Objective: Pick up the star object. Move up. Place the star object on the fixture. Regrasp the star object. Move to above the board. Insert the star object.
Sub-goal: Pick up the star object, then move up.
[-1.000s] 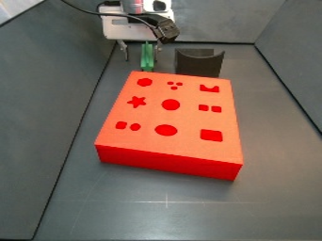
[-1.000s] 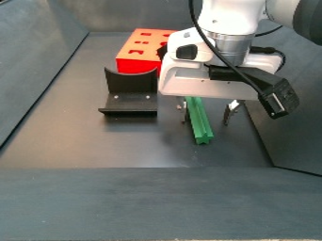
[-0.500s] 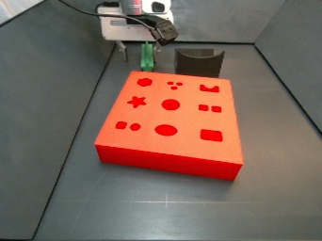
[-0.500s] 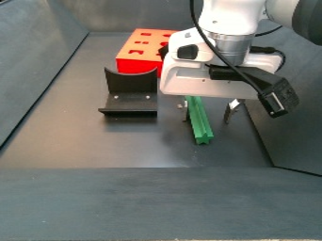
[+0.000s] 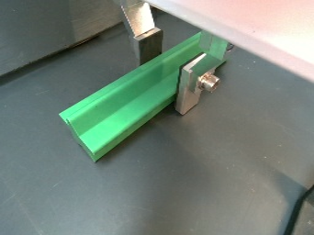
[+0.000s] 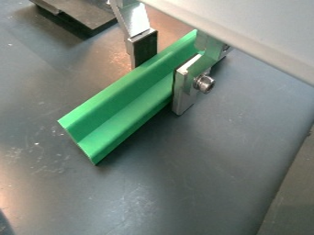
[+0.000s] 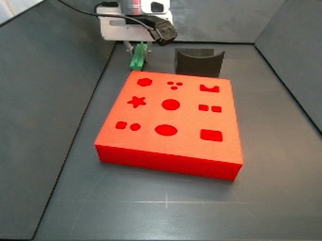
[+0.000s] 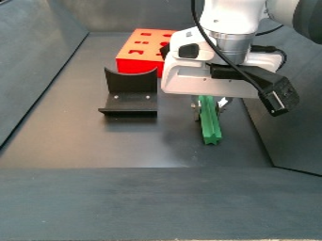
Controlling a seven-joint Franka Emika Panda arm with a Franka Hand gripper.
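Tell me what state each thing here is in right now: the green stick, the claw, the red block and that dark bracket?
Star object: lying flat on the floor, one finger on each side of it.
Gripper: low over the floor, straddling the star object, fingers against its sides.
Board: flat on the floor, all holes empty.
Fixture: standing beside the board, nothing on it.

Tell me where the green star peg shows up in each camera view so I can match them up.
Wrist view: star object lies diagonally, between the gripper fingers.
Wrist view: star object likewise, fixture behind.
Side view: star object at the board's far edge.
Side view: star object right of the fixture.
Shared landmark: the gripper.
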